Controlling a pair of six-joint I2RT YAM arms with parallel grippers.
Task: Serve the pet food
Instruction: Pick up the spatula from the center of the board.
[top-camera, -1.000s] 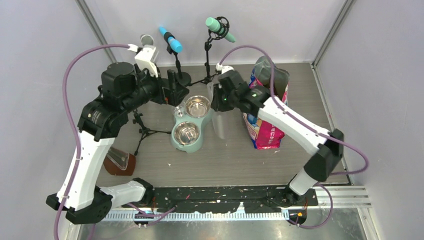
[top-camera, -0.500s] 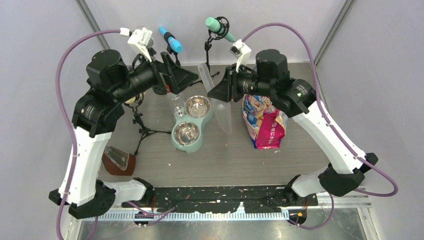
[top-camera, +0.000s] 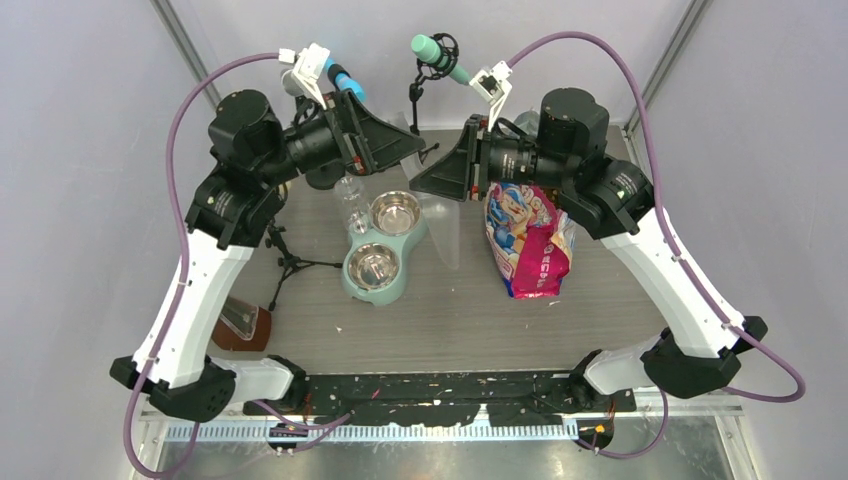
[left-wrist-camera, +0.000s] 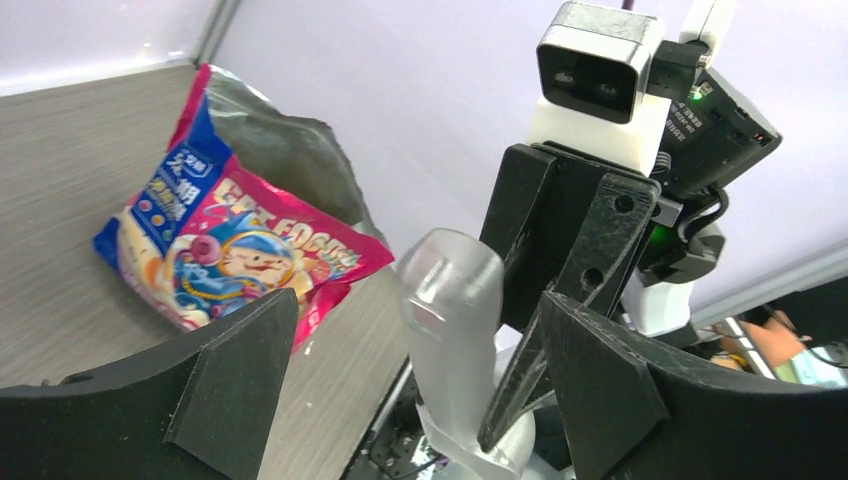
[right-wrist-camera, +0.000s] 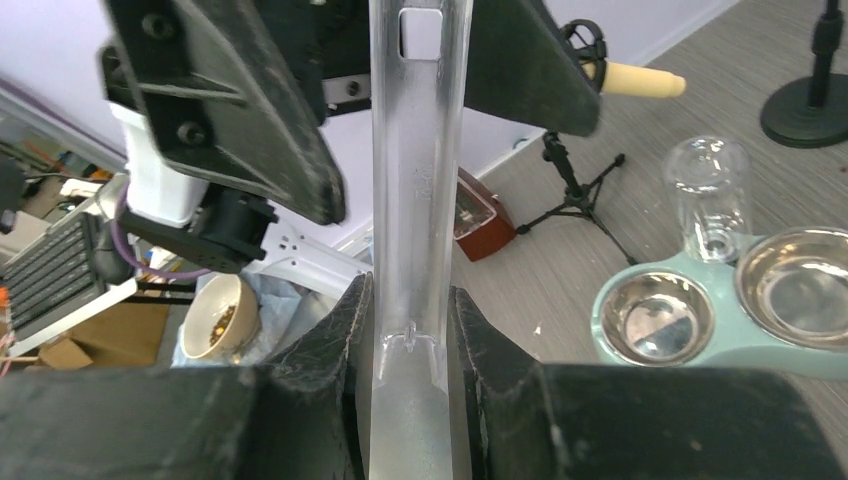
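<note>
Pinches the scoop (right-wrist-camera: 418, 150) by its handle in the right gripper (right-wrist-camera: 408, 300), jaws tight on the clear plastic. Holds the left gripper (left-wrist-camera: 420, 310) spread wide, fingers (left-wrist-camera: 600, 390) either side of the handle's free end without touching it. Shows the pet food in its bag (left-wrist-camera: 240, 250), resting on the table (top-camera: 460, 310) right of the feeder (right-wrist-camera: 715, 358).

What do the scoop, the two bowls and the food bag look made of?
Scoop: clear plastic, slightly frosted; the background shows through it.
Bowls: polished metal, probably steel; mirror-like reflections.
Bag: glossy printed plastic film, likely foil-lined; it crinkles and looks silvery inside.
</note>
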